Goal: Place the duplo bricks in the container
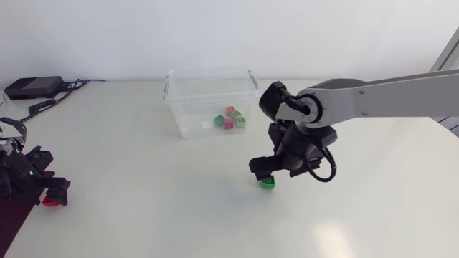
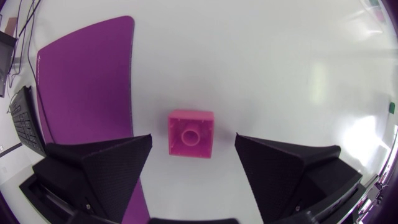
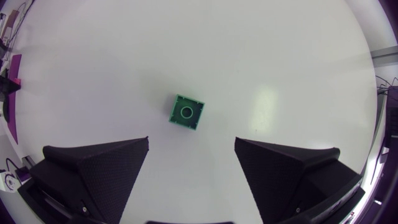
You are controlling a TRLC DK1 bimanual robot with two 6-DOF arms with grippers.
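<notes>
A: What is nearest, at the lower left of the frame?

B: The left pincer (image 1: 49,190), low over the tabletop (image 1: 143,215) with its fingers spread wide. A pink brick (image 2: 191,134) lies flat in the gap, and neither finger touches it (a round tube shows in its middle). A purple mat (image 2: 87,81) runs under the finger on one side, and the brick sits just off its edge.

A: And the other arm?

B: It comes in from the right edge. The right pincer (image 1: 276,168) hangs at lower middle, also open and gripping nothing. A green brick (image 3: 187,112) rests on the tabletop just ahead of the gap, slightly askew and untouched.

A: The container?

B: The container (image 1: 193,115) is farther back, at upper middle. It is clear and open on top. A few bricks (image 1: 230,118), green and reddish, sit together in its right part, apart from the two loose ones.
</notes>
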